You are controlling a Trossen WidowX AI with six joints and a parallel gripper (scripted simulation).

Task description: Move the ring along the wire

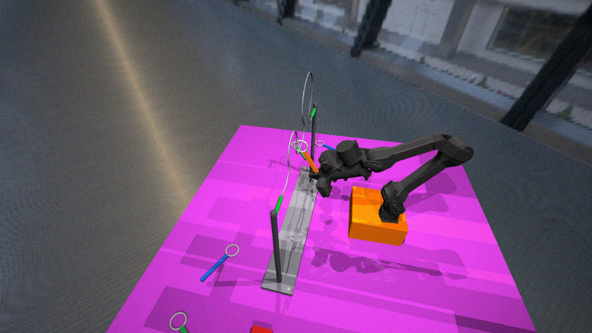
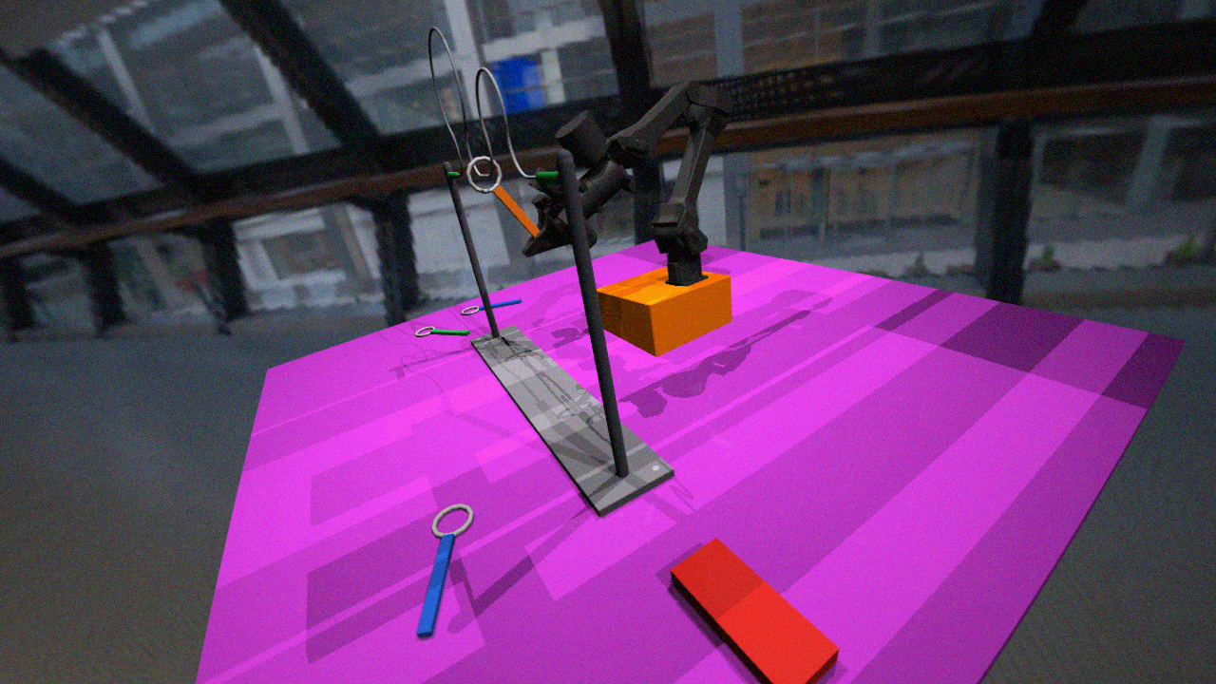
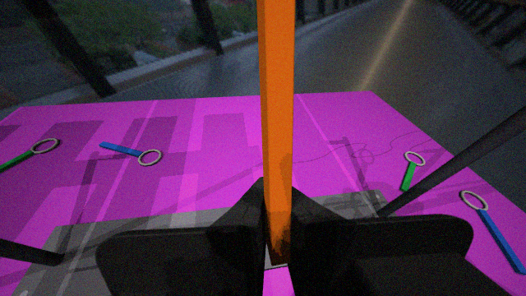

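My gripper (image 1: 317,175) (image 2: 535,244) (image 3: 269,182) is clamped on the orange handle (image 1: 311,162) (image 2: 516,211) (image 3: 278,103).

From the grey base plate (image 1: 300,215) (image 2: 543,408) (image 3: 181,219), I see the ring (image 1: 307,146) (image 2: 469,179) above its far end, between the posts (image 1: 276,248) (image 1: 313,140) (image 2: 595,340) (image 2: 472,246); curved wire (image 1: 288,165) (image 2: 431,67) rises beyond it, and a red block (image 1: 261,329) (image 2: 752,608) lies past its near end.

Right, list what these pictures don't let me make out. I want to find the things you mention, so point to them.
- Whether the held ring (image 1: 306,142) (image 2: 469,170) touches the grey wire (image 1: 288,165) (image 2: 479,93): too small in the top and exterior views.
- The held ring in the wrist view: cut off by the upper edge.
- The handle end of the nearer green-handled ring (image 1: 170,321) (image 3: 45,139): cut off by the top view's lower edge and the wrist view's left edge.
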